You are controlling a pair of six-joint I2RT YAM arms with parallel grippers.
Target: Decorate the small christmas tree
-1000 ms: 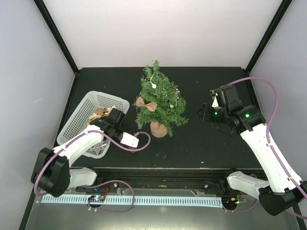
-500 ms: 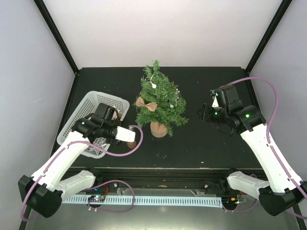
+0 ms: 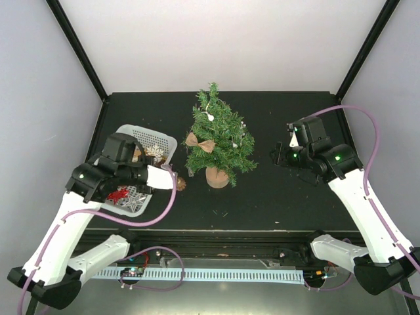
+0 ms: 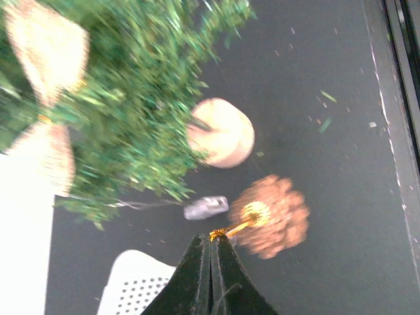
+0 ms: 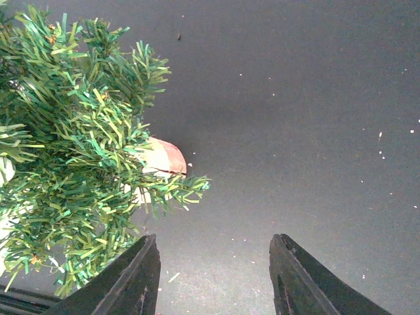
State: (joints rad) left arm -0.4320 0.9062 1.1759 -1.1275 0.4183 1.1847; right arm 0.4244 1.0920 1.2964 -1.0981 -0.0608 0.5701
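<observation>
The small christmas tree (image 3: 218, 134) stands mid-table on its tan wooden base (image 3: 217, 176), with a burlap bow (image 3: 199, 144) and small white ornaments on it. My left gripper (image 3: 172, 184) is shut on the gold string of a brown pine cone ornament (image 3: 180, 184), holding it above the table just left of the tree base. In the left wrist view the pine cone (image 4: 270, 215) hangs from the closed jaws, with the tree (image 4: 131, 98) behind. My right gripper (image 3: 278, 156) is open and empty, right of the tree; its view shows the branches (image 5: 72, 144) at left.
A white plastic basket (image 3: 139, 176) at the left holds more ornaments, including a red one (image 3: 119, 194) and a pale snowflake (image 3: 155, 151). A small silver piece (image 4: 205, 207) lies on the black table near the tree base. Black frame posts stand at the back corners.
My left arm has lifted higher and drawn a little to the left, still holding the pine cone ornament outside the basket. The right arm has not moved.
</observation>
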